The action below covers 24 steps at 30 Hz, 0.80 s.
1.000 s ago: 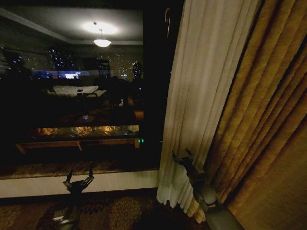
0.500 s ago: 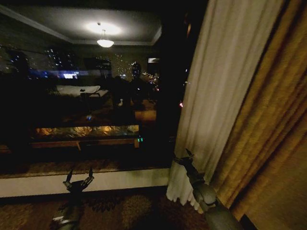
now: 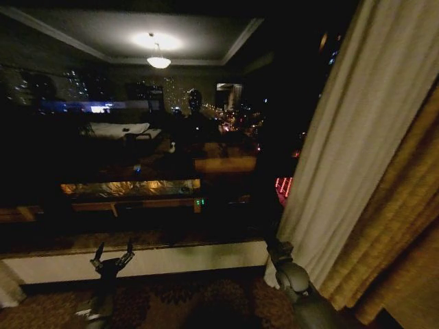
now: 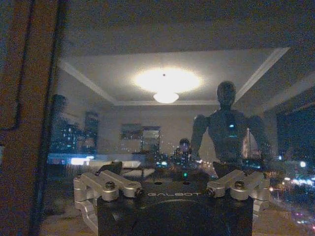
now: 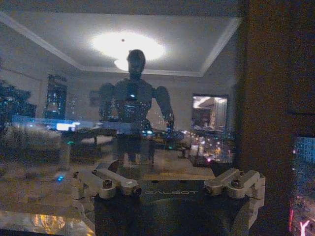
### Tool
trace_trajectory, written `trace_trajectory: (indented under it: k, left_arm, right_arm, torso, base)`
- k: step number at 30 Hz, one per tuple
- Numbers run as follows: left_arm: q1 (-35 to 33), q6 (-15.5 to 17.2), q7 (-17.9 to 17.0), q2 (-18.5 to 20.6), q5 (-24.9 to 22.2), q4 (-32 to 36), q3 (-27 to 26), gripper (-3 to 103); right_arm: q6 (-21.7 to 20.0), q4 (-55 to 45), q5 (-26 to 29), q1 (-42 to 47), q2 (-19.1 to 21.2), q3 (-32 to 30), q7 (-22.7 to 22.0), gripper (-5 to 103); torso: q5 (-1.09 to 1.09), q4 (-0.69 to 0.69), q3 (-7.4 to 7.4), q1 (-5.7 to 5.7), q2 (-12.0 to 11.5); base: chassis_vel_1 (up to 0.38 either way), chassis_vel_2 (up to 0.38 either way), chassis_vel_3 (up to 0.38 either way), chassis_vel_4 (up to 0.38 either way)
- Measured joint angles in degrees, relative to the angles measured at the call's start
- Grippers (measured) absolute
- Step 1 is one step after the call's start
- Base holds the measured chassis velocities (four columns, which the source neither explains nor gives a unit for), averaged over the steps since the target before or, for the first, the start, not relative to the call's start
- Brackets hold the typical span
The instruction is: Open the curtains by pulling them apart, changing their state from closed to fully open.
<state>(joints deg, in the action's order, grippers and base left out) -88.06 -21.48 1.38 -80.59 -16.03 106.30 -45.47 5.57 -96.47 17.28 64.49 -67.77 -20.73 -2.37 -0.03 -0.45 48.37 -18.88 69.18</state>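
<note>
The sheer cream curtain (image 3: 357, 137) hangs bunched at the right of the dark window (image 3: 137, 137), its lower edge slanting down to the sill. My right gripper (image 3: 278, 248) is low at that panel's inner edge, in front of the dark glass; its fingers look open and I see no cloth between them. Near the sill at the lower left, my left gripper (image 3: 115, 245) points up, open and empty. A pale strip of fabric (image 3: 5, 288) shows at the lower left corner. Both wrist views face the glass and my own reflection (image 5: 133, 98).
A thick golden-yellow drape (image 3: 405, 233) hangs right of the sheer panel. The white window sill (image 3: 178, 260) runs across low, with patterned carpet (image 3: 206, 301) below. The glass mirrors a ceiling lamp (image 3: 158, 62) and room furniture.
The sheer panel's edge has slid well to the right, uncovering more dark glass. The left gripper has stayed put.
</note>
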Motion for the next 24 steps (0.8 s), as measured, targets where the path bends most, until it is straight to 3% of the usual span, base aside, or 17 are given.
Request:
trace_trajectory:
  k: [24]
  left_arm:
    - [0.00, 0.00, 0.00, 0.00, 0.00, 0.00, 0.00, 100]
  right_arm:
    - [0.01, 0.00, 0.00, 0.00, 0.00, 0.00, 0.00, 100]
  torso:
    - [0.02, 0.00, 0.00, -0.01, 0.00]
  base:
    - [0.348, 0.356, -0.354, -0.354]
